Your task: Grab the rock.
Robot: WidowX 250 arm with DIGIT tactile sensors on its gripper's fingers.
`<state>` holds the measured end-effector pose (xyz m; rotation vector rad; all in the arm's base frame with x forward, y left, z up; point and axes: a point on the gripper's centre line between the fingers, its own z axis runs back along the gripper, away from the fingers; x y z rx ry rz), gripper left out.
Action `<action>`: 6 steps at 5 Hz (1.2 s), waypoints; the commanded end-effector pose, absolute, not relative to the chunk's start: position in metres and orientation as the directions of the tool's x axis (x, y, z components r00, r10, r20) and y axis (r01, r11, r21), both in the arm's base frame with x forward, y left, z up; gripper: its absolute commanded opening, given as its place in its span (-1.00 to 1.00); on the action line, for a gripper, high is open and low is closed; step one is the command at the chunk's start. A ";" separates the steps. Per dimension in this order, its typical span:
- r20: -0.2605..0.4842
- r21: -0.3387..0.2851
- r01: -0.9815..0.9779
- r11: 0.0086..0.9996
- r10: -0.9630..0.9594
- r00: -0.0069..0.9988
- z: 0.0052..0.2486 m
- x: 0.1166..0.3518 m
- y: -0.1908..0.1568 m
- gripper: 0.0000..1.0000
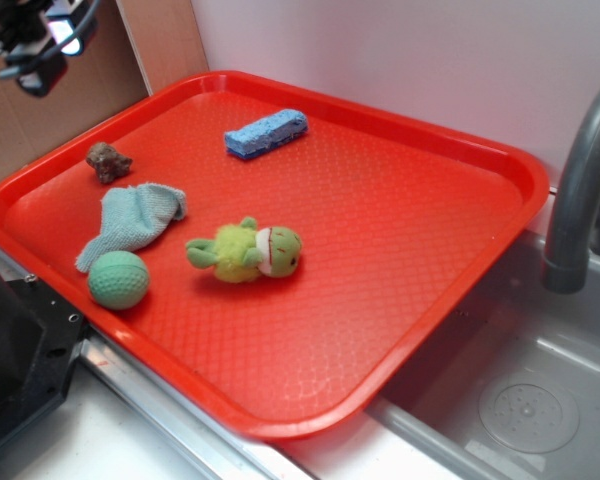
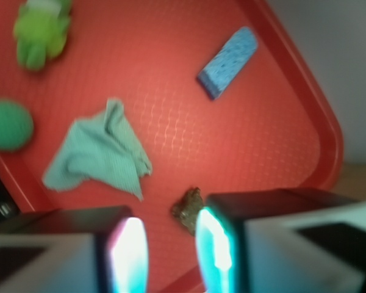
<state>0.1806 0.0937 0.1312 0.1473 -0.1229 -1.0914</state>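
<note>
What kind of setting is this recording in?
Probably a toy or mock kitchen sink counter: a grey faucet arches over a sink basin with a drain, and a red tray beside it holds the rock, a sponge and a cloth.

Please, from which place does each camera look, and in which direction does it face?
Exterior: outside the arm, above one tray corner, looking down across the red plastic tray toward a grey sink; the gripper shows only partly, top left.
Wrist: on the arm, looking down between two open fingers at the small lumpy brown rock.
Shared: the rock, pale green cloth, blue sponge, green ball, green plush toy.
</note>
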 end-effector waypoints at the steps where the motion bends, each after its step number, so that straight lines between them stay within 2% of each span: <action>1: -0.029 0.178 0.948 0.265 -0.961 0.274 0.097 0.198 0.119 1.00; 2: -0.044 0.105 0.959 0.264 -0.962 0.269 0.065 0.203 0.136 1.00; 3: -0.068 0.054 0.952 0.301 -0.950 0.304 0.051 0.200 0.143 1.00; 4: -0.151 0.027 0.938 0.346 -0.926 0.346 0.040 0.197 0.146 1.00; 5: -0.167 0.023 0.956 0.294 -0.941 0.294 0.029 0.205 0.135 1.00; 6: -0.162 0.033 0.955 0.294 -0.941 0.296 0.026 0.206 0.127 -1.00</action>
